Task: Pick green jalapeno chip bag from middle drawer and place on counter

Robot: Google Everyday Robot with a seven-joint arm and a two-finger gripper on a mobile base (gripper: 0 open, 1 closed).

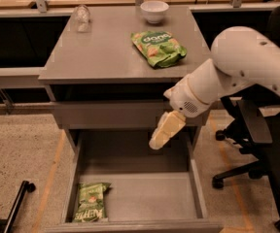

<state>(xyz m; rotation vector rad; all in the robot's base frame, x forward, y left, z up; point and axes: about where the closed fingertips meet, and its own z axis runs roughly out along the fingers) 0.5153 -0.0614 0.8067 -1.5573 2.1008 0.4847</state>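
Now see the claw up in the air over the back right part of the middle drawer. Hangs just in front of the plain grey drawer front higher up. Looks pale yellow and tips down and to the left. Cannot tell if fingers are apart or together. Sticks out from the end of a fat white arm reaching in from the right side. Sits well apart from the green jalapeno chip bag.

Find that bag down in the front left corner of the middle drawer. Lies flat on the bare grey bottom, close to the left wall. Shows big white letters at the end nearest the front.

Look at the middle drawer itself: pulled wide open, grey, with low walls on both sides.

Up on the counter, spot a brighter green bag with a round white word and a chip picture. Rests toward the right side. Farther back, near the back edge, spot a small white bowl. Over at the back left, see a clear crinkly thing; cannot tell what kind.

Right of the cabinet, see a black office chair on wheels, partly hidden by the white arm. Down below, a speckled floor with orange lines.
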